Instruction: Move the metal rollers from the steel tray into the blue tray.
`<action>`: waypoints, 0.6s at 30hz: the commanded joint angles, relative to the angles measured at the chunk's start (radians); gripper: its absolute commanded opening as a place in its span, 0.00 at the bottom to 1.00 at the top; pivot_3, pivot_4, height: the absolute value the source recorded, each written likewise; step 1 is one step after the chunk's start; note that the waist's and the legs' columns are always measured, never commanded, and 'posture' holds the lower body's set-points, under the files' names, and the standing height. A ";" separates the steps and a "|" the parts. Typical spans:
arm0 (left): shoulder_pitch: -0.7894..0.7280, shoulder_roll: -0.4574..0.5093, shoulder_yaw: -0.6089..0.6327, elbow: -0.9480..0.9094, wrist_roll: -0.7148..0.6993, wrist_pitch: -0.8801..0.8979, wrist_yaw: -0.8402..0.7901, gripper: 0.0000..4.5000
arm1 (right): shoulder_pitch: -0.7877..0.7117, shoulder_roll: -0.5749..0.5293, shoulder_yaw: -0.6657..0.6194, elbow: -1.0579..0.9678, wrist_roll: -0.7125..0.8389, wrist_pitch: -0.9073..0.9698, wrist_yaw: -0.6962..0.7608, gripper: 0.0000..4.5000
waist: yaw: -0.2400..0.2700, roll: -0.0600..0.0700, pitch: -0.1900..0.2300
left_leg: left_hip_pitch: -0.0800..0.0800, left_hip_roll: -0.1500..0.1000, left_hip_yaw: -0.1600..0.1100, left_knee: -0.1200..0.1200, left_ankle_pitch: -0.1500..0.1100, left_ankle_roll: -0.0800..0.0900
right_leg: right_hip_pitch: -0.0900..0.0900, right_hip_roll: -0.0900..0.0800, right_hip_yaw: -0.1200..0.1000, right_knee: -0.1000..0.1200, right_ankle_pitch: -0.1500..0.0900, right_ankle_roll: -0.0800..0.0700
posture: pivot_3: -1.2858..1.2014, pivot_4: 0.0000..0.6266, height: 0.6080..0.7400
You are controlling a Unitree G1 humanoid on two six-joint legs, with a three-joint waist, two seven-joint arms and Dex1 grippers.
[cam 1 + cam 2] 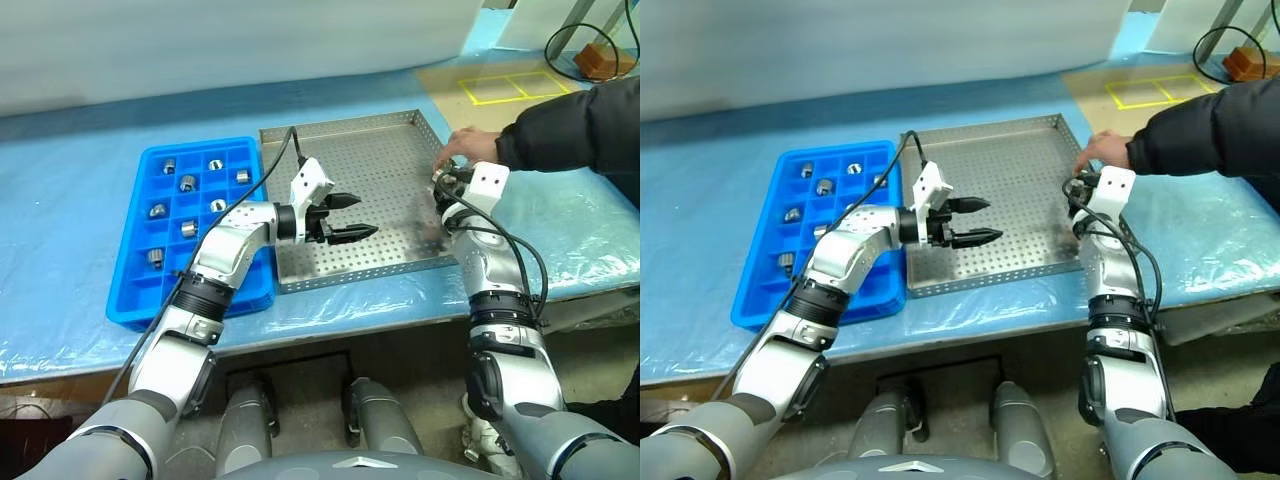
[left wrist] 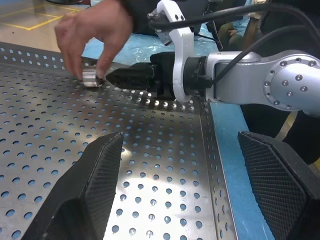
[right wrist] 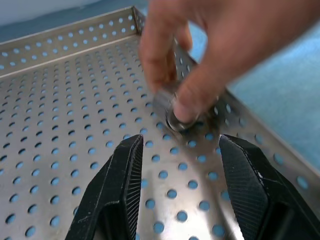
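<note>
The steel tray [image 1: 385, 150] lies mid-table with the blue tray [image 1: 135, 290] on its left. Several metal rollers [image 1: 187, 182] sit in the blue tray's compartments. My left gripper [image 1: 362, 216] hovers open and empty over the steel tray, pointing right. At the steel tray's right rim my right gripper [image 3: 180, 170] is open. A person's hand [image 3: 200, 45] holds one roller [image 3: 172, 109] on the perforated floor just beyond its fingertips. The left wrist view shows that same roller [image 2: 90, 77] pinched by the hand right at the tip of my right gripper [image 2: 120, 77].
The person's dark sleeve [image 1: 570, 125] reaches in from the right over the blue-covered table. Yellow tape marks [image 1: 510, 88] and a cable [image 1: 590, 45] lie at the far right. The table's front edge runs just below both trays.
</note>
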 commanded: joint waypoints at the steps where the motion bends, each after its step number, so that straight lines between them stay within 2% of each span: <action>1: 0.011 0.016 0.017 -0.069 -0.020 0.021 0.007 0.86 | 0.012 0.026 0.023 -0.074 0.000 0.008 -0.002 0.54 | -0.003 0.000 0.000 | 0.000 0.000 0.000 0.000 0.000 0.000 | 0.000 0.000 0.000 0.000 0.000 0.000 | 0.37 0.24 1.00; 10: 0.124 0.076 0.051 -0.238 -0.078 0.183 0.067 0.86 | 0.088 0.082 0.063 -0.220 0.019 0.101 0.006 0.54 | 0.001 0.001 0.000 | 0.000 0.000 0.000 -0.002 0.000 -0.001 | 0.000 0.000 0.000 0.000 0.000 0.000 | 0.38 0.24 1.00; 18: 0.212 0.129 0.021 -0.387 -0.108 0.274 0.083 0.86 | 0.182 0.120 0.085 -0.358 0.001 0.151 -0.016 0.54 | 0.020 0.001 0.001 | 0.004 0.000 0.000 -0.006 0.002 -0.005 | 0.000 0.000 0.000 0.000 0.000 0.000 | 0.39 0.24 1.00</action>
